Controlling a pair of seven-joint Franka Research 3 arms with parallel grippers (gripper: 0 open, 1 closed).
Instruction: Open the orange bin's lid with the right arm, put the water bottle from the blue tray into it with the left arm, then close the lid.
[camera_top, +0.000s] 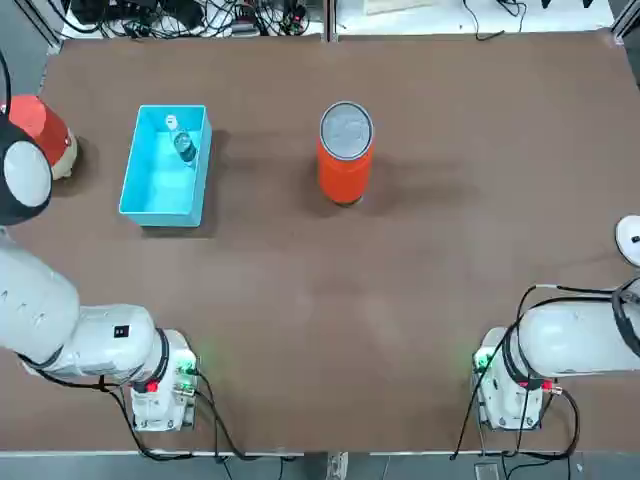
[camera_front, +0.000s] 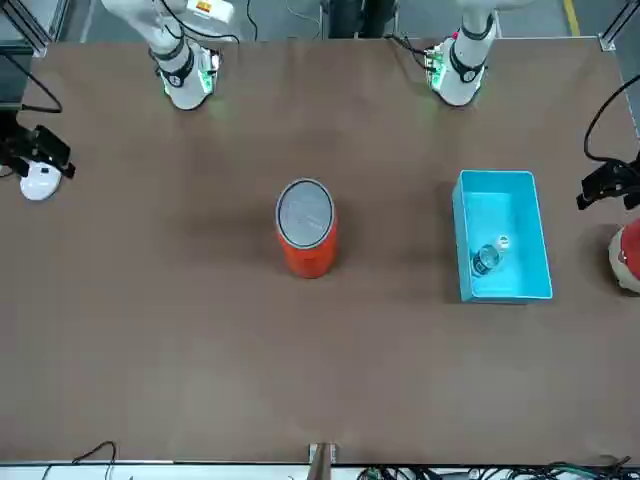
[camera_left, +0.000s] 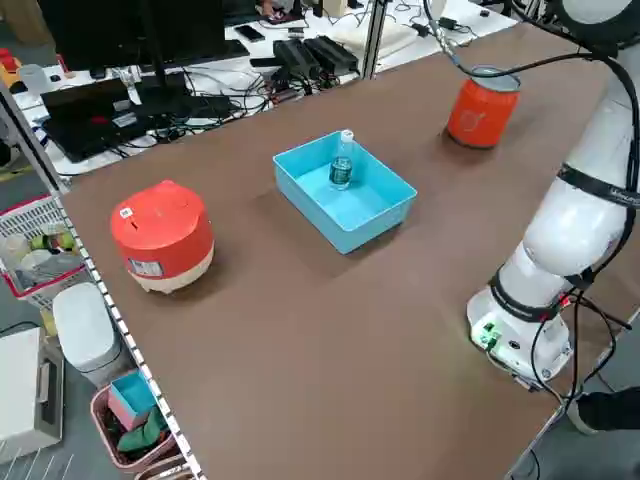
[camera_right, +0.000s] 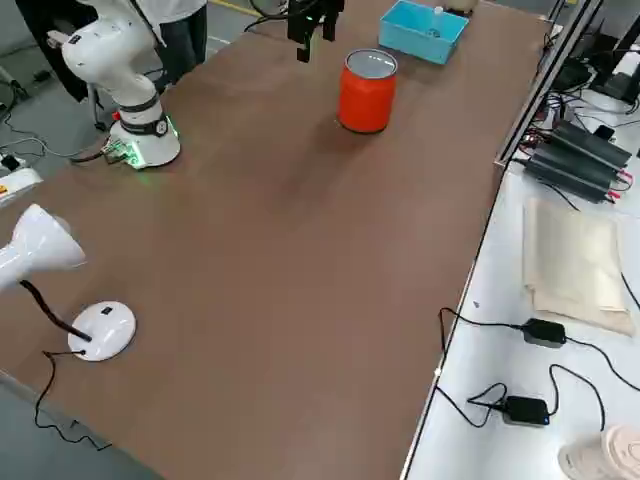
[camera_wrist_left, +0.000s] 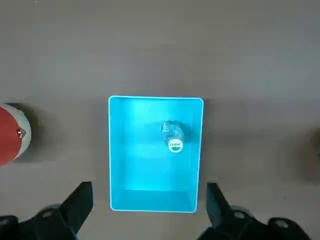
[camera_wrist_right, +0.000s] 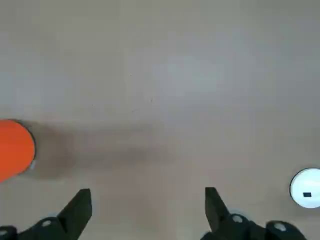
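The orange bin (camera_top: 345, 172) stands upright mid-table with the grey lid (camera_top: 346, 130) flat on top of it. To its left lies the blue tray (camera_top: 158, 190), and the water bottle (camera_top: 183, 143) stands at the tray's far end. My left gripper (camera_wrist_left: 147, 194) hangs open high above the tray, looking down on the water bottle (camera_wrist_left: 173, 134). High over the table's right side, my right gripper (camera_wrist_right: 145, 197) is open and holds nothing, well to the right of the orange bin (camera_wrist_right: 15, 147).
A red-and-white rounded object (camera_top: 45, 135) sits left of the tray near the table's edge. A white lamp base (camera_top: 630, 238) rests at the right edge. Cables and gear line the far edge.
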